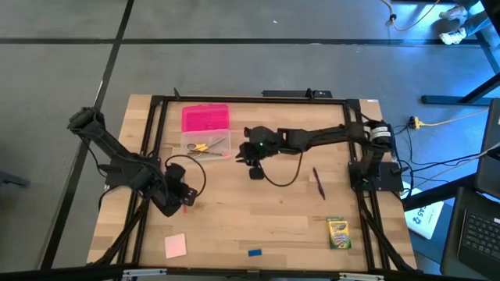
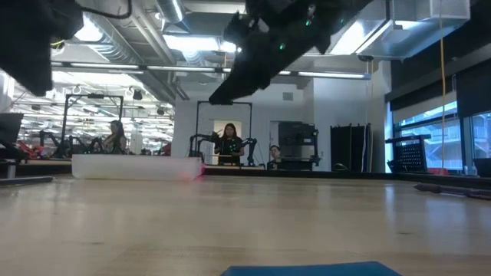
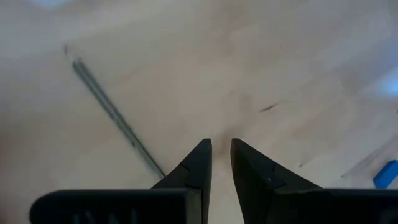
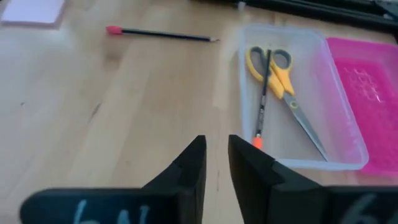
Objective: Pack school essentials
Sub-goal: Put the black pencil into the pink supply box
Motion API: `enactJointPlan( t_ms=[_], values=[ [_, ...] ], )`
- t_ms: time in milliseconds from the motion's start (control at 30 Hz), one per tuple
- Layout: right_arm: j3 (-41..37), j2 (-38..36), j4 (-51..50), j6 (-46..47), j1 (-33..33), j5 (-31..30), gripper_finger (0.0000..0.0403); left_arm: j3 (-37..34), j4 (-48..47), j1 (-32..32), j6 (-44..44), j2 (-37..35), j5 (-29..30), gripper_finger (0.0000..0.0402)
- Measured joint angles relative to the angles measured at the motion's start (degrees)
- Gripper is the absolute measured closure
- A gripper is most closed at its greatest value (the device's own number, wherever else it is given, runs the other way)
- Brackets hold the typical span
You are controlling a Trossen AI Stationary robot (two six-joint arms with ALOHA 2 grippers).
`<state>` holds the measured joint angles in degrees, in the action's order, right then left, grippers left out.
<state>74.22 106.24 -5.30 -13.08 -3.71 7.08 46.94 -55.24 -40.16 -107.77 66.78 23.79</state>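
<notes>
Hovering beside the clear plastic box (image 4: 298, 99), the right hand (image 4: 216, 163) is narrowed and empty; yellow-handled scissors (image 4: 283, 84) and a thin pencil (image 4: 262, 106) lie inside. The left hand (image 3: 221, 163), narrow and empty, hangs over the wooden counter (image 1: 258, 211) near another thin pencil (image 4: 161, 34).

Scissors (image 4: 281, 78) and pencil (image 4: 263, 102) in box (image 4: 339, 163) (lid (image 1: 205, 118) behind); notepad (image 1: 175, 245) left of eraser (image 1: 255, 252).
</notes>
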Motion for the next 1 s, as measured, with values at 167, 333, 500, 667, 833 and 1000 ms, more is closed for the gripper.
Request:
enactJointPlan(
  t_ms=[167,333,500,667,833,1000],
  values=[
    [0.0,-2.4,-2.2,-1.0,3.1,-2.5,0.0331,0.0,0.0,-1.8,-7.2,3.3,-4.9,0.0347],
    [0.0,-3.8,-3.5,-1.2,5.7,-2.9,0.0331,0.0,0.1,-3.0,-12.1,6.7,-8.2,0.0347],
    [0.0,-4.4,-5.8,-3.7,7.5,-2.7,0.0331,0.0,3.1,-3.9,-13.1,9.0,-8.6,0.0347],
    [0.0,-5.3,-9.3,-5.4,8.0,4.2,0.0331,0.0,5.4,-3.8,-13.7,10.0,-8.6,0.0347],
    [0.0,-6.1,-10.5,-5.0,8.0,13.2,0.0331,0.0,5.4,-3.8,-13.9,10.1,-8.7,0.0347],
    [0.0,-6.1,-10.5,-5.3,8.0,19.7,0.0331,0.0,5.5,-4.1,-16.7,10.1,-10.7,0.0347]
  ],
)
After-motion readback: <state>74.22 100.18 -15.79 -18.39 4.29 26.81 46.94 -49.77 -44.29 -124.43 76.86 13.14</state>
